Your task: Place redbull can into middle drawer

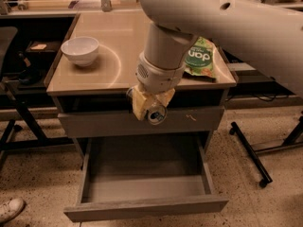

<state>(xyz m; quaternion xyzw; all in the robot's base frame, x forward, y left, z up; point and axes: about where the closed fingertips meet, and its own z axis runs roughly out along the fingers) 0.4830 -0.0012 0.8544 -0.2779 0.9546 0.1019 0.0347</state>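
Observation:
My gripper (150,107) hangs off the front edge of the counter, in front of the upper drawer front and above the open middle drawer (144,174). Its pale yellow fingers (139,104) are shut on the redbull can (155,114), a small silver can lying sideways with its round end towards the camera. The middle drawer is pulled out wide, with a grey floor and sides and nothing in it. The can is well above the drawer's floor.
A white bowl (81,49) sits on the counter's left part. A green snack bag (200,59) lies at the right, partly behind my arm. The closed grey drawer front (142,122) has small pale scratches. A wheeled stand leg (250,150) is on the floor at right.

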